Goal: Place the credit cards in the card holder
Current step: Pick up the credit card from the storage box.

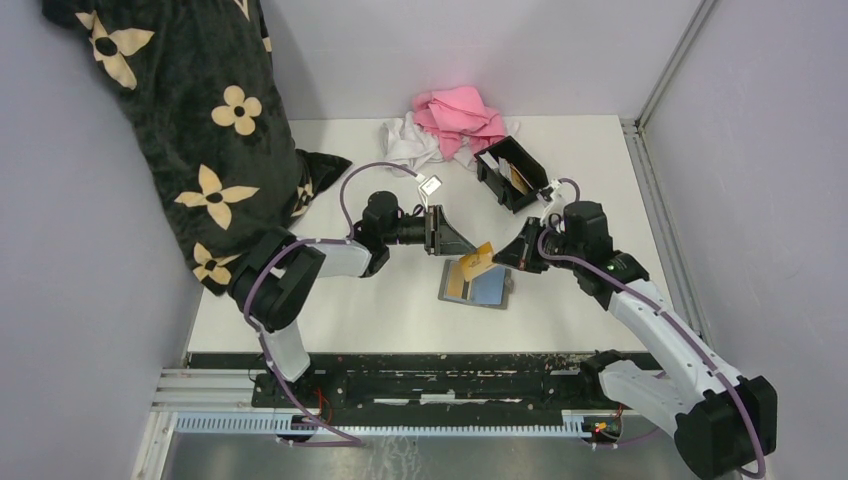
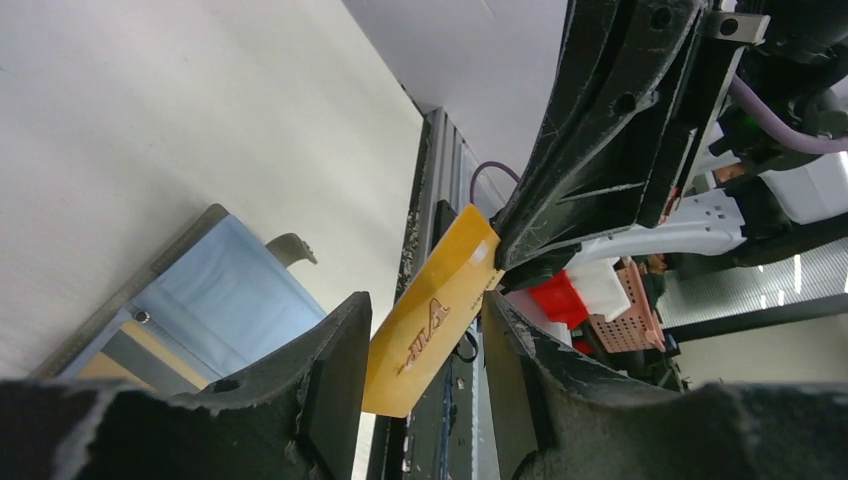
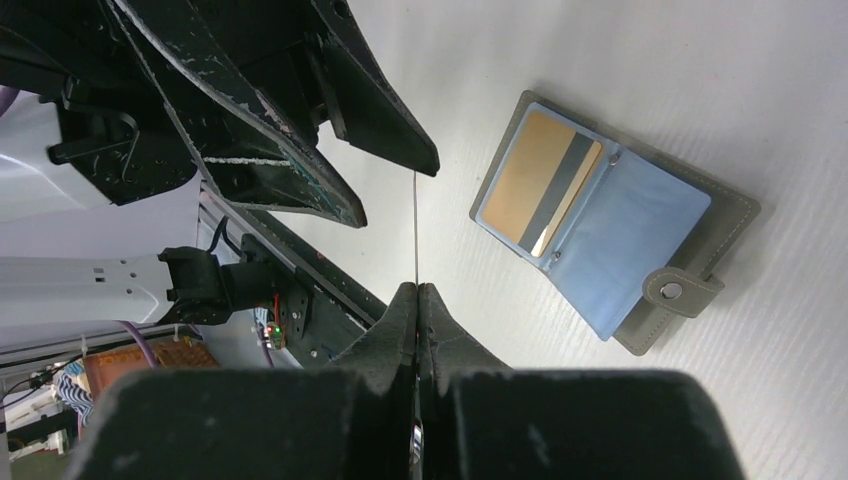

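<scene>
Where the white desk point(image 1: 380, 310) meets a black flowered cloth point(image 1: 200, 120) at its left, a grey wallet point(image 1: 490, 290) lies open near the middle, with the black card holder point(image 1: 512, 172) behind it, well apart. Over the wallet the right pincer point(image 3: 418, 292) is pressed together on one end of an orange credit card point(image 2: 430, 325); the left pincer point(image 2: 425, 305) stands spread, the card's other end between its fingers point(image 2: 335, 380).

Wallet point(image 1: 488, 291) on mid bench point(image 1: 380, 295), card point(image 1: 479, 263) above it, between left hand point(image 1: 464, 247) and right hand point(image 1: 498, 260), card holder point(image 1: 514, 173) behind, cloths point(image 1: 450, 122) beyond
</scene>
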